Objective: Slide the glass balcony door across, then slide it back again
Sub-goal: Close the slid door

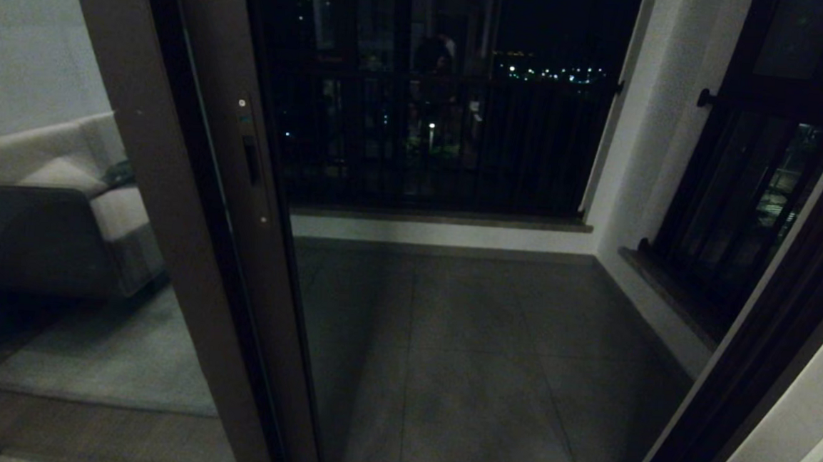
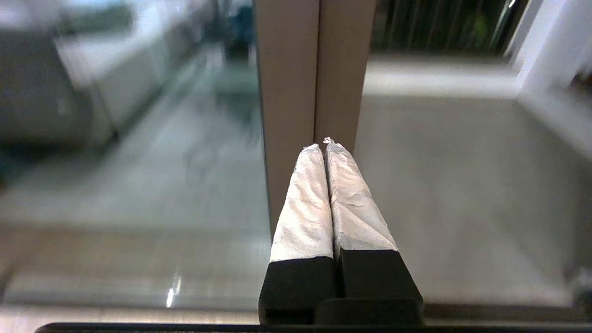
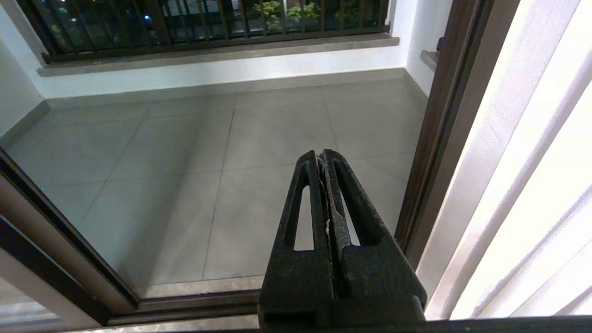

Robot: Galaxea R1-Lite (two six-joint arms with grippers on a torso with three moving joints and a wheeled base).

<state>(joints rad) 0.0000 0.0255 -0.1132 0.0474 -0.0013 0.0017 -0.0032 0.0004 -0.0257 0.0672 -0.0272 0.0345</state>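
one glass balcony door (image 1: pixel 242 199) | left end effector (image 2: pixel 322 144) pressed together, tips near its frame | right end effector (image 3: pixel 320 156) pressed together, above balcony floor (image 3: pixel 194 152)

The threshold track carries the door, the tiled balcony floor (image 1: pixel 489 364) beyond it — a rug (image 1: pixel 110 362) lies indoors.

An open passage onto the tiled balcony floor (image 1: pixel 460 362) is bounded on the left by the glass balcony door (image 1: pixel 242 199), on the right by the dark door frame (image 1: pixel 761 352), and at the far end by the barred railing (image 1: pixel 431 139).
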